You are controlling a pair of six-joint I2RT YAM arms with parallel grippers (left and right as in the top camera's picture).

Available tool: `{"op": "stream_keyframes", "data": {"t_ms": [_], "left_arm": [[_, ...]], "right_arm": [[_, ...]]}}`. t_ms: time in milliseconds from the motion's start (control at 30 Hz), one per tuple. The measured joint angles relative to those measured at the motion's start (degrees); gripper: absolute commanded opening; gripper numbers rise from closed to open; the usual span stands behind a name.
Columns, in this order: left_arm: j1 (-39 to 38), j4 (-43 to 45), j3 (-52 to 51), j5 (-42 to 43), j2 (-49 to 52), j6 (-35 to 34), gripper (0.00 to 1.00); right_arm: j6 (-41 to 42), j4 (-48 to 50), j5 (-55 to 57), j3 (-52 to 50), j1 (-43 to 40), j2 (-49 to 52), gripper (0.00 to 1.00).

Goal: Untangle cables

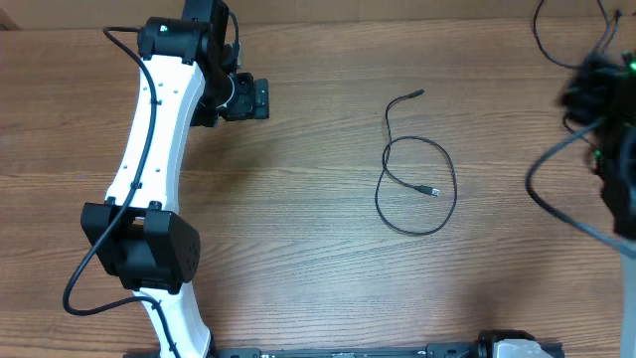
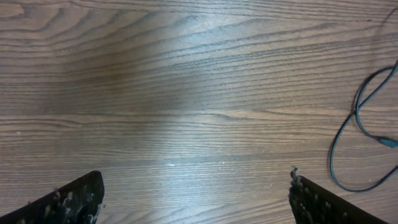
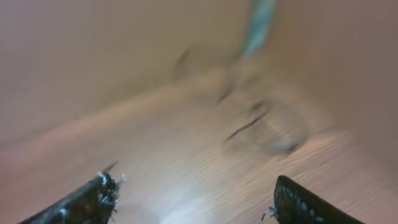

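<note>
we count one cable (image 1: 454,187) lying free on the wooden worktop (image 1: 298,219), a little right of the middle in the overhead view. it is thin and black, it makes one open loop that crosses itself twice, and it has two small plugs: one (image 1: 419,93) at the far end of the straight tail, the other (image 1: 432,190) inside the loop. nothing touches it.

a second thin black cord (image 1: 538,30) shows at the top right corner, beside the blurred right arm (image 1: 608,139); we cannot tell if it is also a loose cable.

there are two arms. the left hand (image 1: 263,99) is well apart from the cable, to its left. in its own camera the left hand (image 2: 194,177) is released, the two fingers wide apart over bare wood, and the cable (image 2: 356,112) lies at the right edge.

the right wrist view is very blurred, but the right hand (image 3: 193,183) is released too, with nothing between its two fingers.
</note>
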Motion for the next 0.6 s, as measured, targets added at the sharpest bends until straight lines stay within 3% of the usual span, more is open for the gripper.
{"op": "stream_keyframes", "data": {"t_ms": [200, 533, 600], "left_arm": [[0.00, -1.36, 0.00, 0.31, 0.00, 0.00, 0.94], [0.00, -1.49, 0.00, 0.50, 0.00, 0.00, 0.95], [0.00, -1.53, 0.00, 0.48, 0.00, 0.00, 0.94]], "right_arm": [[2.64, -0.13, -16.00, -6.99, 0.02, 10.36, 0.79], [2.69, 1.99, -18.93, -17.92, 0.04, 35.12, 0.80], [2.64, 3.63, -19.06, -18.88, 0.02, 39.54, 0.72]]}}
